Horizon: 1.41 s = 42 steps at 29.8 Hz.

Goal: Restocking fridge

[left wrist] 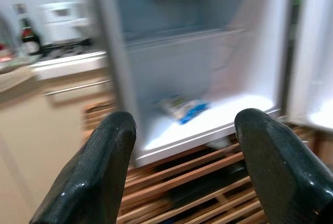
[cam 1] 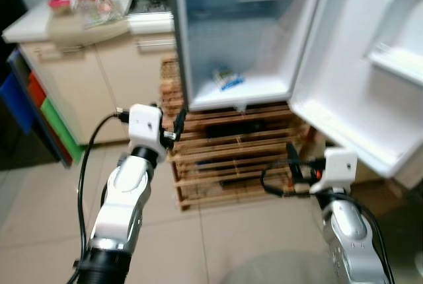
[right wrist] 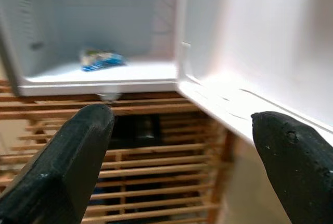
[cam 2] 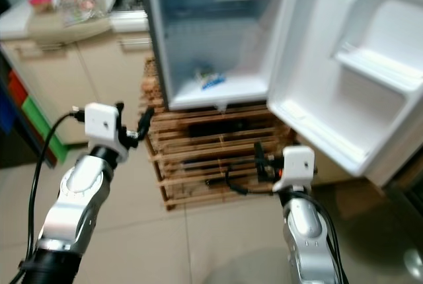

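At the upper left of the head views a cream bench (cam 1: 63,30) holds blurry jars and a dark bottle (left wrist: 28,36); below it are flat cream cupboard doors; at the far left stand blue, red and green boards (cam 1: 30,102).

The left tool (left wrist: 179,177) sits at the left middle of the head view, just left of the wooden rack (cam 1: 231,158); its two black fingers (left wrist: 96,174) are spread wide apart and hold nothing; they look rough and rounded.

The fridge (cam 1: 244,33) stands in the upper middle, on top of the rack made of thin brown slats; its door (cam 1: 370,66) hangs wide open at the upper right, white and smooth, with moulded shelves.

A small blue and white packet (cam 1: 228,79) lies on the fridge floor, near the front; it is above and beyond both tools, well apart from them.

The right tool (right wrist: 177,166) is at the lower right of the head view, under the door's bottom edge; its fingers (right wrist: 65,161) are also spread wide and hold nothing.

The left wrist view shows the packet between the fingers, far off; the head views show the silver arms and black cables; the floor (cam 1: 218,238) is pale tile.
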{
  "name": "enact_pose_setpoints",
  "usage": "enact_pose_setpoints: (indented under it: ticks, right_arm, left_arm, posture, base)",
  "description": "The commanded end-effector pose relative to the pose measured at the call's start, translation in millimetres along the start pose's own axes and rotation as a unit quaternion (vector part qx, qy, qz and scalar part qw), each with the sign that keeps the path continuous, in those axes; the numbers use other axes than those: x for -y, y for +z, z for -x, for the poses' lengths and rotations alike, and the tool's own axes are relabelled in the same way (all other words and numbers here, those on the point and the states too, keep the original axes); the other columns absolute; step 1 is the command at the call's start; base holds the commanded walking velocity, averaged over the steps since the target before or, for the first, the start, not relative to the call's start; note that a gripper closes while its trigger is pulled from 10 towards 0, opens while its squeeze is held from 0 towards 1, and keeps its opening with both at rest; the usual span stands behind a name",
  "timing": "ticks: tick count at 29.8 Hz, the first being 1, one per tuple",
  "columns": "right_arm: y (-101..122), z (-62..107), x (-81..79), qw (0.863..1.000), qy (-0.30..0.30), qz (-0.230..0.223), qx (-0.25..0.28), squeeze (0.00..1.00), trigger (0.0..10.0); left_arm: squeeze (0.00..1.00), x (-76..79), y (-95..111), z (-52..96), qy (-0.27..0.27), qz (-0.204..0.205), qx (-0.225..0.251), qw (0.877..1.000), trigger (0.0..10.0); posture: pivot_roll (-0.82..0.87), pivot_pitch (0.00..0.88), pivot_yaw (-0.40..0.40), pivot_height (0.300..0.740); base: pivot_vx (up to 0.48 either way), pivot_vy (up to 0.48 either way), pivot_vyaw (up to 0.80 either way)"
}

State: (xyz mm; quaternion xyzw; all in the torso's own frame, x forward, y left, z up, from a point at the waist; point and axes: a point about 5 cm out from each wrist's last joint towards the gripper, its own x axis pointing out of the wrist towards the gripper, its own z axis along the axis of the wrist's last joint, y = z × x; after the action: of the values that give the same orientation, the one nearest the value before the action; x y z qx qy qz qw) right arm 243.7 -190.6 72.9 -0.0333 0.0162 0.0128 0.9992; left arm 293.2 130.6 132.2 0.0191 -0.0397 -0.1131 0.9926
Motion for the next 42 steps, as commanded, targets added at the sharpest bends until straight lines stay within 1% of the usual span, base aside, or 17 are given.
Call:
enact_pose_setpoints:
  ticks: [1, 7, 12, 14, 16, 17, 18, 19, 22, 23, 26, 27, 32, 34, 36, 37, 42]
  right_arm:
    - [0, 0.2, -2.5, 1.0, 0.009, 0.005, 0.003, 0.0, 10.0]
    - [-54, 38.8, 16.6, 0.986, 0.094, 0.042, -0.133, 0.0, 10.0]
    - [-114, 80.0, 48.3, 0.949, 0.1, 0.042, -0.296, 0.0, 10.0]
    - [-146, 115.6, 63.7, 0.904, 0.1, 0.056, -0.413, 0.0, 10.0]
    - [-151, 124.0, 68.1, 0.893, 0.096, 0.059, -0.435, 0.0, 10.0]
    - [-160, 144.2, 86.5, 0.857, 0.057, 0.089, -0.504, 0.0, 10.0]
    - [-160, 144.2, 86.5, 0.857, 0.057, 0.089, -0.504, 0.0, 10.0]
    - [-161, 155.5, 109.2, 0.826, 0.001, 0.124, -0.549, 0.0, 10.0]
    - [-152, 156.5, 135.7, 0.811, -0.073, 0.151, -0.561, 0.0, 10.0]
    - [-140, 152.5, 160.2, 0.805, -0.147, 0.165, -0.551, 0.0, 10.0]
    - [-118, 155.1, 196.3, 0.798, -0.237, 0.182, -0.523, 0.0, 10.0]
    - [-92, 148.6, 225.5, 0.797, -0.303, 0.201, -0.482, 0.0, 10.0]
    - [-57, 120.0, 248.4, 0.818, -0.359, 0.21, -0.397, 0.0, 10.0]
    - [-43, 86.8, 240.2, 0.86, -0.339, 0.189, -0.332, 0.0, 10.0]
    - [-39, 74.7, 234.8, 0.871, -0.322, 0.187, -0.319, 0.0, 10.0]
    - [-30, 47.4, 216.2, 0.903, -0.279, 0.182, -0.272, 0.0, 10.0]
    - [-15, 10.7, 183.4, 0.94, -0.224, 0.156, -0.204, 0.0, 10.0]
  left_arm:
    - [0.0, -1.2, 2, -1.8, -0.005, -0.003, 0.003, 1.0, 10.0]
    - [0.0, -1.2, -4, -4.1, -0.002, 0.013, -0.01, 1.0, 10.0]
    - [0.0, -6.4, -25, -9.8, 0.004, 0.024, -0.076, 0.997, 10.0]
    - [0.0, -8.1, -40, -12.6, -0.007, 0.02, -0.118, 0.993, 10.0]
    - [0.0, -8.9, -45, -12.8, -0.01, 0.017, -0.134, 0.991, 10.0]
    - [0.0, -15.2, -71, -8.5, -0.012, 0.011, -0.225, 0.974, 10.0]
    - [0.0, -15.2, -71, -8.5, -0.012, 0.011, -0.225, 0.974, 10.0]
    - [0.0, -19.7, -97, 2.2, -0.021, 0.02, -0.307, 0.951, 10.0]
    - [0.0, -26.0, -123, 19.2, -0.028, 0.02, -0.374, 0.927, 10.0]
    - [0.0, -31.7, -143, 37.1, -0.039, -0.016, -0.427, 0.903, 10.0]
    - [0.0, -37.6, -162, 59.4, -0.051, -0.061, -0.475, 0.876, 10.0]
    - [0.0, -39.6, -174, 78.1, -0.062, -0.074, -0.513, 0.853, 10.0]
    - [0.0, -36.3, -182, 87.9, -0.071, -0.068, -0.536, 0.838, 10.0]
    - [0.0, -32.0, -189, 97.1, -0.074, -0.078, -0.55, 0.828, 10.0]
    - [0.0, -30.8, -191, 100.3, -0.076, -0.082, -0.556, 0.824, 10.0]
    - [0.0, -27.0, -196, 108.6, -0.09, -0.091, -0.571, 0.811, 10.0]
    - [0.0, -29.2, -202, 123.8, -0.095, -0.108, -0.593, 0.792, 10.0]
  posture:
    - [-0.12, 0.0, 0.049, 0.74]
    - [-0.13, 0.0, 0.042, 0.74]
    - [-0.14, 0.0, 0.038, 0.74]
    - [-0.15, 0.0, 0.036, 0.74]
    - [-0.15, 0.0, 0.036, 0.74]
    - [-0.15, 0.0, 0.043, 0.74]
    - [-0.15, 0.0, 0.043, 0.74]
    - [-0.16, 0.0, 0.047, 0.74]
    - [-0.16, 0.0, 0.056, 0.74]
    - [-0.17, 0.0, 0.062, 0.74]
    - [-0.2, 0.0, 0.079, 0.74]
    - [-0.21, 0.0, 0.081, 0.74]
    - [-0.22, 0.0, 0.088, 0.74]
    - [-0.23, 0.0, 0.09, 0.74]
    - [-0.23, 0.0, 0.091, 0.74]
    - [-0.24, 0.0, 0.089, 0.74]
    - [-0.24, 0.0, 0.089, 0.74]
  base:
    - [0.27, -0.394, 0.0]
    - [0.241, -0.259, 0.0]
    - [0.0, 0.0, 0.0]
    - [0.0, 0.0, 0.0]
    - [0.0, 0.0, 0.0]
    - [0.0, 0.0, 0.0]
    - [0.0, 0.0, 0.0]
    - [0.0, 0.0, 0.0]
    - [0.0, 0.0, 0.0]
    - [0.0, 0.0, 0.0]
    - [0.0, 0.0, 0.0]
    - [0.0, 0.0, 0.0]
    - [0.0, 0.0, 0.0]
    - [0.0, 0.0, 0.0]
    - [0.0, 0.0, 0.0]
    - [0.0, 0.0, 0.0]
    - [0.0, 0.0, 0.0]
